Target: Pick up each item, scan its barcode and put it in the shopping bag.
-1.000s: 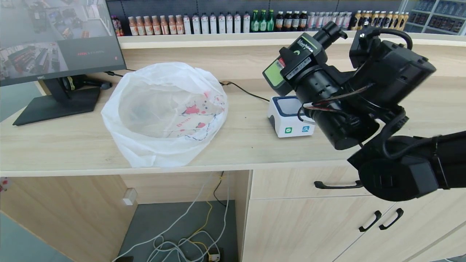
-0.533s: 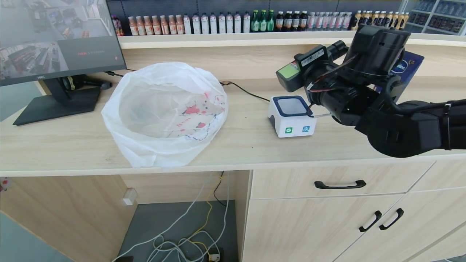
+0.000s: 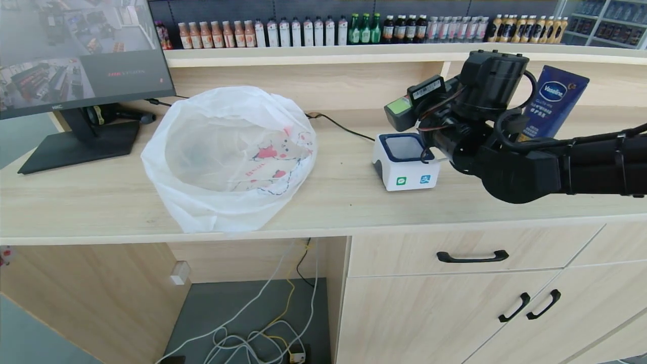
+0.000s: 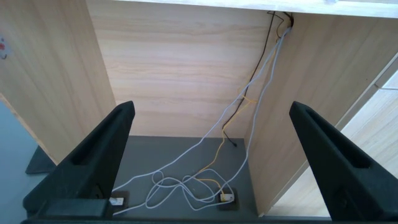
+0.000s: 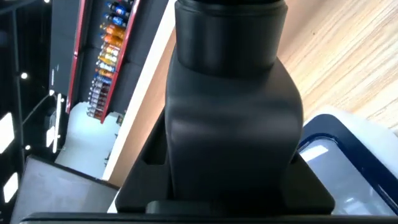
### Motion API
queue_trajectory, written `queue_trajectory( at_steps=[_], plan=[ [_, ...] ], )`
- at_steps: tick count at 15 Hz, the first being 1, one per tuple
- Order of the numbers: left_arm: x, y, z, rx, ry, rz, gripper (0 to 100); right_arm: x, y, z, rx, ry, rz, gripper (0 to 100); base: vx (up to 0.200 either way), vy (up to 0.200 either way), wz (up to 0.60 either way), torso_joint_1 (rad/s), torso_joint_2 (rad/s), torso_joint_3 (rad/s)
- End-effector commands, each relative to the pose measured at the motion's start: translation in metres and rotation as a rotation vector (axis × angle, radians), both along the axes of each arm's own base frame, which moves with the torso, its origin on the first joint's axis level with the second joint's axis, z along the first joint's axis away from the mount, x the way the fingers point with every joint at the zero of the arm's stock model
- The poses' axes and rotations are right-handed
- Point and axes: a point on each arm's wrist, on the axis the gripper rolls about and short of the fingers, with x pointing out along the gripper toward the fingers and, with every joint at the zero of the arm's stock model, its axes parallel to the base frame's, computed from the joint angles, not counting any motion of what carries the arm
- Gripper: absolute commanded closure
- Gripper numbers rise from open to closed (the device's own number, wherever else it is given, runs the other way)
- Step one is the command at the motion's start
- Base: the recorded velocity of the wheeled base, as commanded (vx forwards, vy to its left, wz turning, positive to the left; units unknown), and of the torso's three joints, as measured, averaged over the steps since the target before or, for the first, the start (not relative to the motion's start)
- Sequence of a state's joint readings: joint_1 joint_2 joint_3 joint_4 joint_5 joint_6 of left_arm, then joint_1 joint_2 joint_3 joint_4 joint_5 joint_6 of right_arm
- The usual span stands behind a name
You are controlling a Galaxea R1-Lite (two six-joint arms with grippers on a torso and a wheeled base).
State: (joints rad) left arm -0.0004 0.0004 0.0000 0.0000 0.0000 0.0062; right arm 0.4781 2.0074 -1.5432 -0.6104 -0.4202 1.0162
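**Dark bottle held at the scanner, bag open beside it**

The right gripper is clenched on a dark bottle, which lies tilted in the air with its green-labelled end towards the shopping bag and a white barcode sticker on its upper side; in the head view the bottle sits just above and behind the scanner, and the right wrist view shows the scanner's blue-rimmed window close beside it; whether the two touch cannot be told. The right arm comes in from the robot's right, level over the counter.

The scanner is a small white cube standing on the counter with its window facing up; a black cord runs from behind it along the counter. The shopping bag, white and thin with a red print, stands open on the counter to the left of the scanner and apart from it. A blue tube stands upright behind the right arm.

The left gripper is released, its two fingers spread wide; it hangs low, facing the open bay under the counter, where loose cables lie on the floor.

A monitor stands at the counter's left end; a row of bottles lines the shelf behind; drawers with black handles sit below the scanner.
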Motion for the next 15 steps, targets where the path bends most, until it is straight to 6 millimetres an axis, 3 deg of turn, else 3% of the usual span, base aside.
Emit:
queue_trajectory(
  at_steps=[1, 15],
  plan=[
    [0.0, 0.0, 0.0, 0.0, 0.0, 0.0, 0, 0.011, -0.006, -0.007, 0.006, 0.01, -0.024, 100, 0.0, 0.0, 0.0, 0.0, 0.0, 0.0],
    [0.0, 0.0, 0.0, 0.0, 0.0, 0.0, 0, 0.014, -0.006, -0.032, -0.032, 0.099, -0.055, 100, 0.0, 0.0, 0.0, 0.0, 0.0, 0.0]
  ],
)
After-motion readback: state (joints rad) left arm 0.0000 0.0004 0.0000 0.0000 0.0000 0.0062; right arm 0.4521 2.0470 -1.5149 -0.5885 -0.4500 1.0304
